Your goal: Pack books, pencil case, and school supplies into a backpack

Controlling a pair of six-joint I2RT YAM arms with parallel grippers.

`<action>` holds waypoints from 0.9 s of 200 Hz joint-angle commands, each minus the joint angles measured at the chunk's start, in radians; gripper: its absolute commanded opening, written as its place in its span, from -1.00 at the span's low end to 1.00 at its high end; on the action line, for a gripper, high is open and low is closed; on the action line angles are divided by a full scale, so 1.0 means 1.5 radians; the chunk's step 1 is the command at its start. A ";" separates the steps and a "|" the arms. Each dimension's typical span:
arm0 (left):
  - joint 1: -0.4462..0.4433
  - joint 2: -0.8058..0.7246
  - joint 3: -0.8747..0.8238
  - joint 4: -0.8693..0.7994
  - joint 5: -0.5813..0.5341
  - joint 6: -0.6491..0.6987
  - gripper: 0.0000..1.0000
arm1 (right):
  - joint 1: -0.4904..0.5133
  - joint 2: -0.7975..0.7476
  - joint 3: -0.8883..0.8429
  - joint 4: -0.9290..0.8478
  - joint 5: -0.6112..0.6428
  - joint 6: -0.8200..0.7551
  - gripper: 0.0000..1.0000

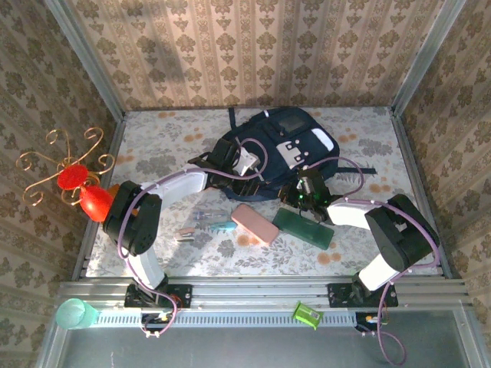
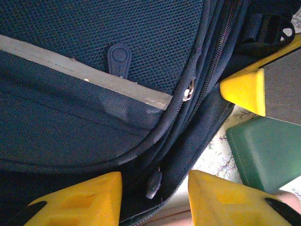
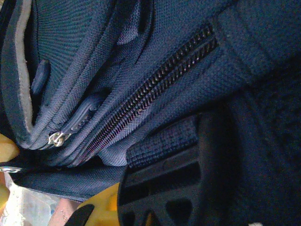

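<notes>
The dark navy backpack [image 1: 268, 146] lies at the back middle of the table. My left gripper [image 1: 247, 164] is over its near side. In the left wrist view its yellow fingers [image 2: 80, 200] stand open on either side of a small zip pull [image 2: 154, 182], not touching it. My right gripper [image 1: 307, 192] is at the backpack's near right edge, shut on a black strap buckle [image 3: 178, 188] that covers its yellow finger [image 3: 99, 206]. The pink pencil case [image 1: 255, 223] lies in front. The school supplies, a teal-handled tool [image 1: 220, 225] and pens [image 1: 186, 233], lie to its left. The books are out of view.
A dark green flat box [image 1: 304, 228] lies right of the pencil case, under the right arm. A red ornament on a gold wire stand [image 1: 75, 178] is at the left wall. A green cup [image 1: 73, 313] and a small green block [image 1: 307, 314] sit on the near rail.
</notes>
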 commanded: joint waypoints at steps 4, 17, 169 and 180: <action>-0.002 0.019 0.024 -0.041 0.005 0.015 -0.22 | -0.004 0.010 0.013 0.033 -0.001 -0.002 -1.00; -0.002 0.025 0.028 -0.040 0.010 0.015 -0.25 | -0.004 0.010 0.012 0.033 -0.001 -0.003 -1.00; 0.000 -0.019 -0.007 0.009 -0.094 0.006 -1.00 | -0.022 -0.008 0.008 -0.017 0.028 -0.026 -1.00; 0.001 -0.047 -0.026 0.033 -0.129 0.001 -1.00 | -0.023 -0.019 0.010 -0.053 0.053 -0.040 -1.00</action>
